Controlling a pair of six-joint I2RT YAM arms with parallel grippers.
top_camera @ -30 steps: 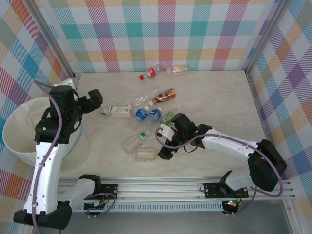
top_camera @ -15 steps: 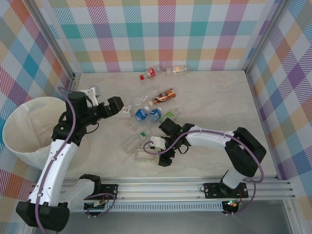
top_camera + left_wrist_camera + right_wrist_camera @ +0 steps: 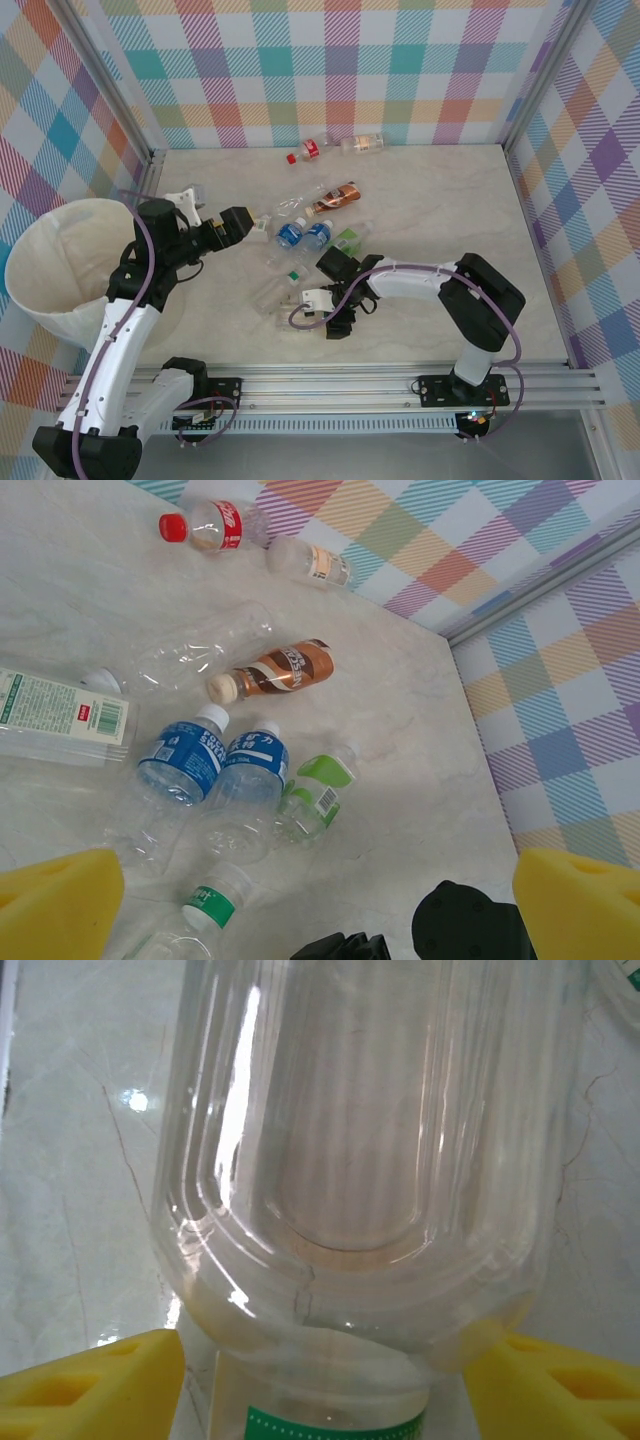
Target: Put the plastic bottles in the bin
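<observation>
One clear bottle [image 3: 350,1160] lies empty, flat on bench [image 3: 450,200], right of bin [image 3: 45,295], apart from it. Likely light, thin-walled, crushable, slick. Take ribbed mid-body, gentle squeeze. Straddling it: right gripper [image 3: 320,1380], clamp unclear. Agape, nearer bin: left gripper [image 3: 238,220].

The clear bottle [image 3: 360,1160] between the pads of the right claw [image 3: 322,1385] is cut off by the top and bottom edges of the right wrist view, and whether it is touched by the pads cannot be told. In the left wrist view a white-labelled bottle [image 3: 60,715] is cut by the left edge and a green-capped bottle [image 3: 205,910] by the bottom edge. From above, the right side of the bin [image 3: 40,290] is partly hidden behind the left arm [image 3: 125,320].
</observation>
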